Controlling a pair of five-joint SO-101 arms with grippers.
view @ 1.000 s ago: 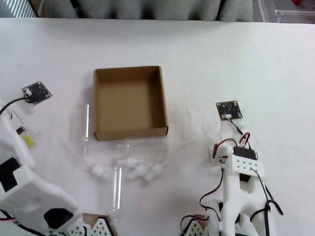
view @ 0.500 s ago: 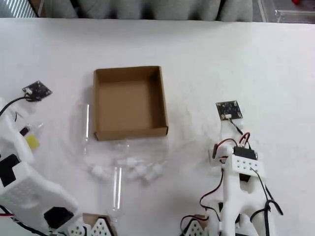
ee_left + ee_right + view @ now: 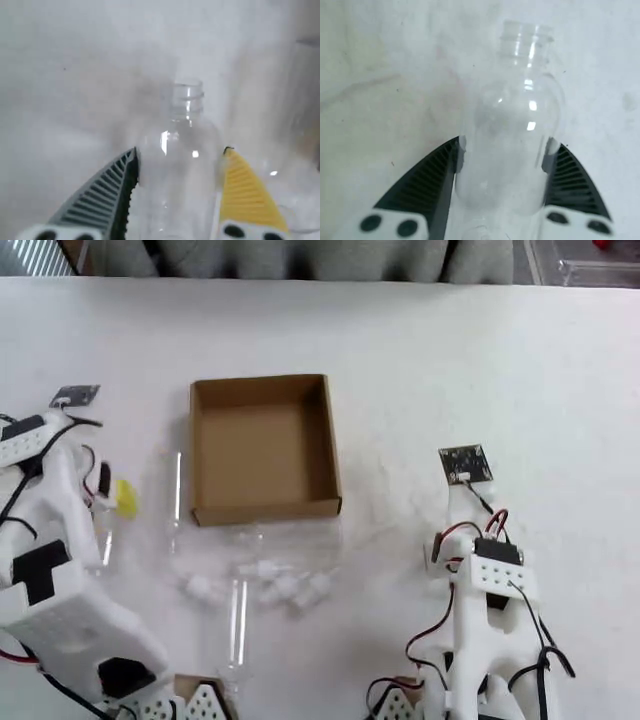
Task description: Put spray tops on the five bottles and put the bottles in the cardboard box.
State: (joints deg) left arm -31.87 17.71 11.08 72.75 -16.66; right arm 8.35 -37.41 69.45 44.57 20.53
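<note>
My left gripper [image 3: 180, 150] is shut on a clear, capless bottle [image 3: 186, 145], held between its grey and yellow fingers. In the high view this gripper [image 3: 112, 495] is at the table's left, left of the open cardboard box [image 3: 330, 440]. My right gripper [image 3: 505, 142] is shut on a second clear bottle [image 3: 512, 135], its open neck pointing away from the wrist. The right arm [image 3: 485, 580] stands right of the box. Several white spray tops [image 3: 265, 585] lie in front of the box. Two more clear bottles lie flat, one [image 3: 177, 495] beside the box's left wall and one [image 3: 238, 625] nearer the front edge.
The box is empty inside. Faint clear plastic [image 3: 290, 535] lies along the box's front wall. The far half of the white table [image 3: 480, 350] is bare. The arm bases [image 3: 200, 700] stand at the front edge.
The left arm has swung its wrist right toward the box, carrying its bottle; the yellow finger now sits closer to the box. The right arm has not moved.
</note>
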